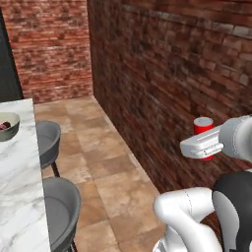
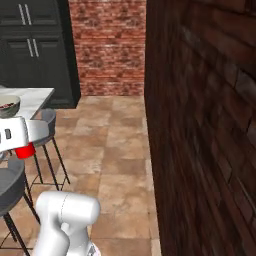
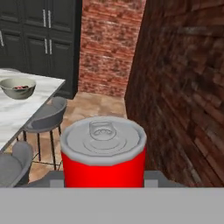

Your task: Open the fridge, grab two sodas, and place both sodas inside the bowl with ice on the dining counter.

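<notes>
Red soda can (image 3: pixel 103 153) held upright in gripper (image 1: pixel 203 146), bowl (image 3: pixel 18 88) well apart

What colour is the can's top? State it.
Silver-grey, above a red body; the can shows best in the hand view, held in the gripper.

arm: mine, elbow bent low, forearm raised beside brick wall
gripper (image 1: pixel 204 143): level, jaws clamped on red can (image 3: pixel 103 153)
can: upright, off the floor
</notes>
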{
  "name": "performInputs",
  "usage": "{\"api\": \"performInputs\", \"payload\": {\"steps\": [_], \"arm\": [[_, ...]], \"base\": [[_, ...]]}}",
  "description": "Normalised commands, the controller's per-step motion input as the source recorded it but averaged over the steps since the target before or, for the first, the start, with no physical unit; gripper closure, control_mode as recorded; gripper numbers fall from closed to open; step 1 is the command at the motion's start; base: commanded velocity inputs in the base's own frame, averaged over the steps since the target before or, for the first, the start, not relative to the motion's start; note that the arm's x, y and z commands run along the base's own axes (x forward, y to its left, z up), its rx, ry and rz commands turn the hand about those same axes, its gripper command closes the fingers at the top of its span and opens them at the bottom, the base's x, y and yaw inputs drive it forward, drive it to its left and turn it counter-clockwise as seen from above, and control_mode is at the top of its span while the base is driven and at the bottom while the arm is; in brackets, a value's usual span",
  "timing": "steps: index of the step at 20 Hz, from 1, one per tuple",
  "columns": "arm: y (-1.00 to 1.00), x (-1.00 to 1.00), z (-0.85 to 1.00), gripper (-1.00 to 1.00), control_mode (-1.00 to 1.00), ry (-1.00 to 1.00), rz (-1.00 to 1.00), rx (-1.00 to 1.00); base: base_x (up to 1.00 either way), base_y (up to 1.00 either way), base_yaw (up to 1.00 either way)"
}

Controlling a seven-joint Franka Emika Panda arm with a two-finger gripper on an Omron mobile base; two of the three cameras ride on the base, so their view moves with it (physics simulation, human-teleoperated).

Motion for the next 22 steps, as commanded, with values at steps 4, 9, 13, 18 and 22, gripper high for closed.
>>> {"api": "performInputs", "payload": {"steps": [4, 9, 13, 18, 22], "arm": [[0.0, 0.0, 0.0, 1.0, 1.0, 0.0, 0.0, 0.0], [0.0, 0.0, 0.0, 1.0, 1.0, 0.0, 0.0, 0.0], [0.0, 0.0, 0.0, 1.0, 1.0, 0.0, 0.0, 0.0], [0.0, 0.0, 0.0, 1.0, 1.0, 0.0, 0.0, 0.0], [0.0, 0.0, 0.0, 1.0, 1.0, 0.0, 0.0, 0.0]], "base": [[0.67, -0.25, 0.54], [0.69, -0.26, 0.53], [0.77, -0.29, 0.5], [0.79, -0.35, 0.48], [0.74, -0.43, 0.46]]}}
